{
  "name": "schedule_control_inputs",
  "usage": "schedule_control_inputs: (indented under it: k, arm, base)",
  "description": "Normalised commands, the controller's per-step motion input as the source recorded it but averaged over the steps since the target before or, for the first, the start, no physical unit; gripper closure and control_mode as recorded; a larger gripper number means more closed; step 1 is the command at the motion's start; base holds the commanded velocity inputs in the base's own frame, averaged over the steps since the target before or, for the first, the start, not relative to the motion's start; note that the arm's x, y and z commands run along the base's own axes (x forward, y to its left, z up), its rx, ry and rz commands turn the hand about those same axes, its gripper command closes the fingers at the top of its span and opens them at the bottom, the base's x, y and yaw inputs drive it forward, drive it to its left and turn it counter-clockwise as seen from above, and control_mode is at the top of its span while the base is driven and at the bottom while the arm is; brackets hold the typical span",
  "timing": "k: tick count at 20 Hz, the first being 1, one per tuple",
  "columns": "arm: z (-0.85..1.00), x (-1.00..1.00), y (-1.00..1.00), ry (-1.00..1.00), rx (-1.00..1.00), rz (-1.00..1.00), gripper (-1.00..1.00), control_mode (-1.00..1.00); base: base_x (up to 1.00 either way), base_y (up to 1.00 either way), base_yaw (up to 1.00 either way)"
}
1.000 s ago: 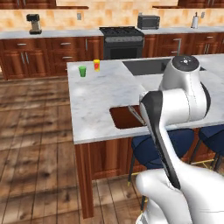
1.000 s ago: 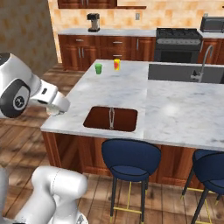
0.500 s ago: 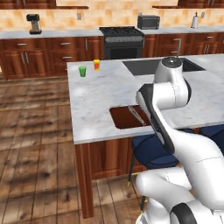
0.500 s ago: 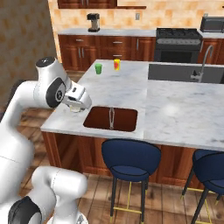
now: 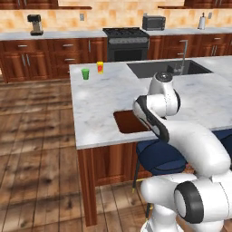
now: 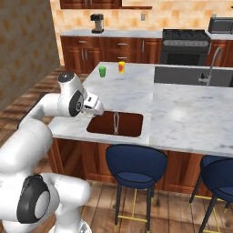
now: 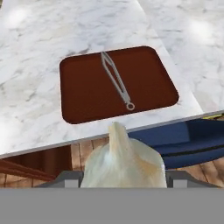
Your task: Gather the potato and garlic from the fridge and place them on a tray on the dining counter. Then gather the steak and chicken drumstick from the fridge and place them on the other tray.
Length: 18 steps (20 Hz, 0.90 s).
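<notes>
In the hand view an off-white garlic (image 7: 122, 159) bulb with a pointed top sits between my fingers, and my gripper (image 7: 122, 177) is shut on it. Ahead lies a dark red-brown tray (image 7: 83, 98) on the dining counter (image 7: 65, 30), with thin metal tongs (image 7: 117, 81) resting in it. From the right base view my gripper (image 6: 92, 106) hovers just off the counter's near edge, left of the tray (image 6: 129, 125). The tray (image 5: 126, 122) is partly hidden behind my arm in the left base view.
A green cup (image 5: 85, 73) and a red-yellow cup (image 5: 100, 67) stand at the counter's far corner. A dark sink (image 6: 191, 75) with a faucet is at the back right. Blue stools (image 6: 135, 163) stand under the near edge.
My arm has swung in from the left and lowered, bringing the garlic close to the tray's near left edge. The grip has stayed the same.
</notes>
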Motion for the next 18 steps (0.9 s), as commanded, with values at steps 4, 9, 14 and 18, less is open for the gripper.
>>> schedule_control_inputs:
  k: [4,9,14,18]
  arm:
    - [-0.31,0.91,0.01,0.00,0.00,0.00,1.00,-1.00]
    - [-0.35,0.69,0.03,0.01,0.00,0.00,1.00,-1.00]
    - [-0.41,0.40,0.01,0.00,0.00,0.00,1.00,-1.00]
    - [-0.46,0.25,0.01,0.00,0.00,0.00,1.00,-1.00]
  base:
    - [0.00,0.00,0.00]
    - [0.00,0.00,0.00]
    - [0.00,0.00,0.00]
    - [0.00,0.00,0.00]
